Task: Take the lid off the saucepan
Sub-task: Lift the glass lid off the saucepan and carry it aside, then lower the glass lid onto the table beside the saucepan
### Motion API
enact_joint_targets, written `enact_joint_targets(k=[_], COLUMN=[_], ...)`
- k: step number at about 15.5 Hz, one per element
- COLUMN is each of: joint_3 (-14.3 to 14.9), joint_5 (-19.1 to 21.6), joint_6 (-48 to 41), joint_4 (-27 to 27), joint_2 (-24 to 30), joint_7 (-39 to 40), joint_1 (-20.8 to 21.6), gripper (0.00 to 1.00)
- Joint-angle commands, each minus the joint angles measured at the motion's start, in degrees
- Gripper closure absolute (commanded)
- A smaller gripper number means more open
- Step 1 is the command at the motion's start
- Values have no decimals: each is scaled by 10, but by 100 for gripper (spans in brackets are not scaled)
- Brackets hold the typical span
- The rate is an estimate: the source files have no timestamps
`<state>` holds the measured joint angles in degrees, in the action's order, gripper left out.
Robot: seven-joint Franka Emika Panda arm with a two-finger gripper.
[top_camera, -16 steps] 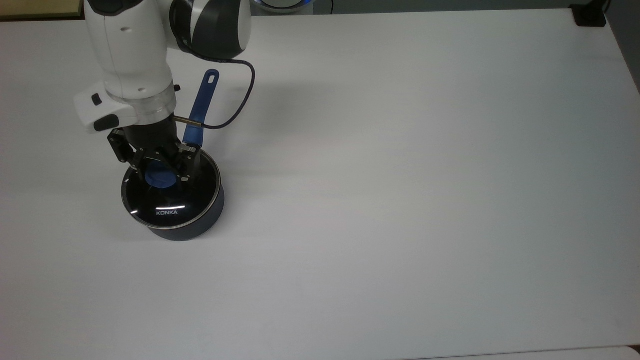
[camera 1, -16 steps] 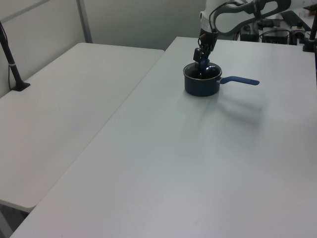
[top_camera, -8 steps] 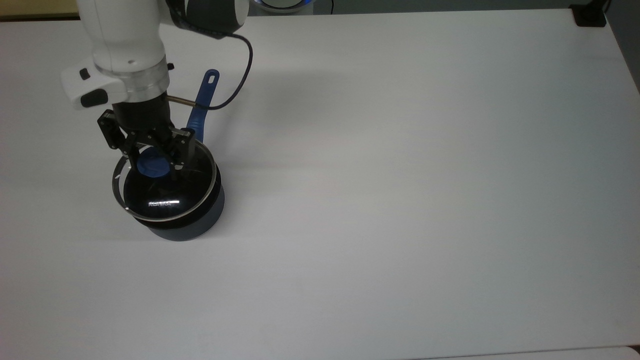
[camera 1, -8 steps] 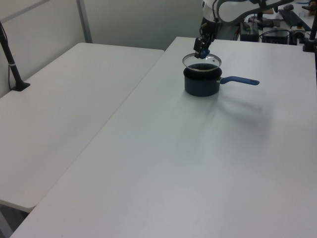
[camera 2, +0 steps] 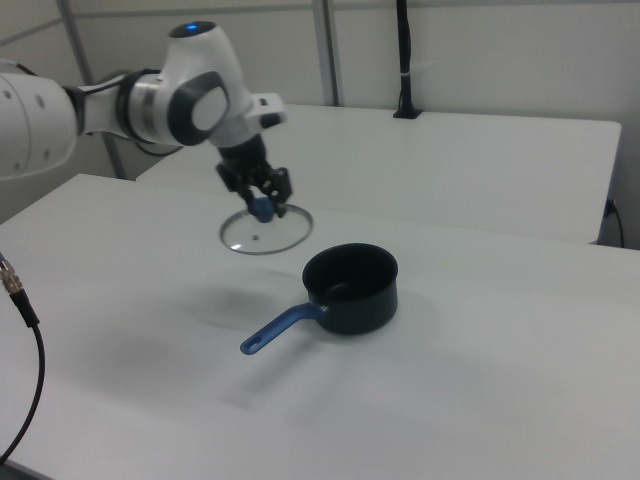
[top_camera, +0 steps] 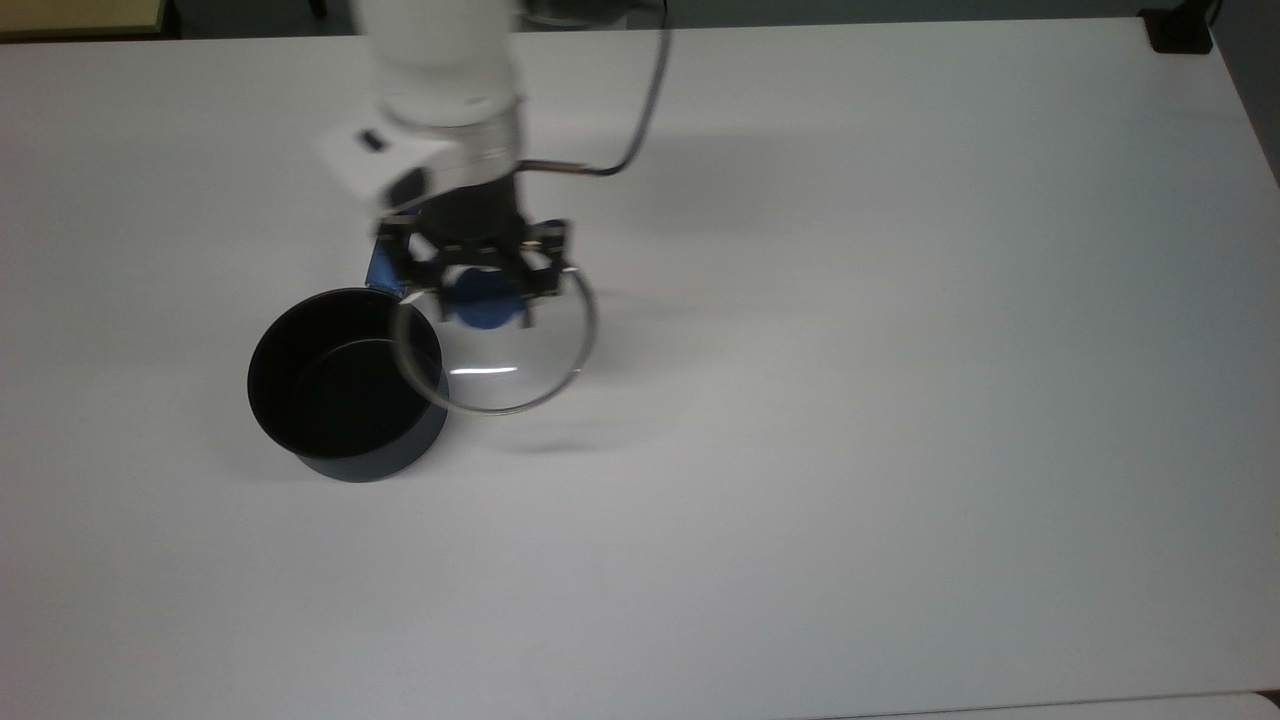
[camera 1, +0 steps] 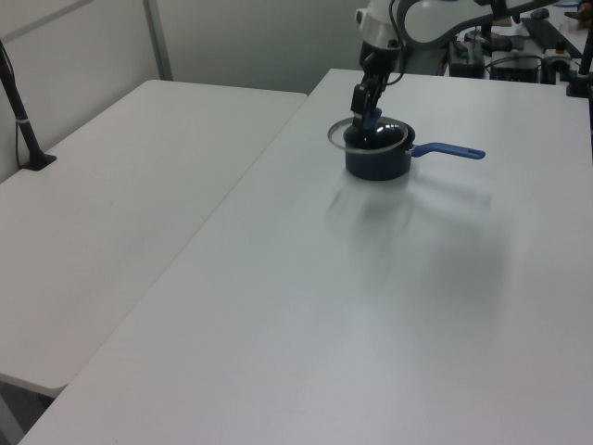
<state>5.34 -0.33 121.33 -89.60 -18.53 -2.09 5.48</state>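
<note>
The saucepan (top_camera: 345,385) stands open on the white table, its black inside showing. In the right view its blue handle (camera 2: 280,328) points to the front left; in the top view the gripper hides most of it. My gripper (top_camera: 483,292) is shut on the blue knob (top_camera: 483,300) of the glass lid (top_camera: 510,360). The lid hangs in the air, tilted, off the pot. In the top view its left rim overlaps the pot's right rim. In the right view the lid (camera 2: 262,235) hovers left of the saucepan (camera 2: 352,288), apart from it, under the gripper (camera 2: 262,202).
A second white table (camera 1: 139,185) stands beside this one, with a black post (camera 1: 23,120) clamped to it. A black clamp (top_camera: 1180,35) sits at the far right corner in the top view. A loose cable (camera 2: 20,300) hangs at the right view's left.
The lid has left the saucepan: it was lifted by its knob, then carried to the top view's right. The pot has stayed in place and now stands open.
</note>
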Motion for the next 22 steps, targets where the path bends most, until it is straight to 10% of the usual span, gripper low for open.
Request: enact_joint_targets(k=[1,22], joint_3=[23,18], joint_5=[11,-35], joint_6=[-12,66], joint_4=[-27,-15], joint_2=[24,-107], joint_7=[-28,-128], joint_1=[65,125], gripper=[40,40])
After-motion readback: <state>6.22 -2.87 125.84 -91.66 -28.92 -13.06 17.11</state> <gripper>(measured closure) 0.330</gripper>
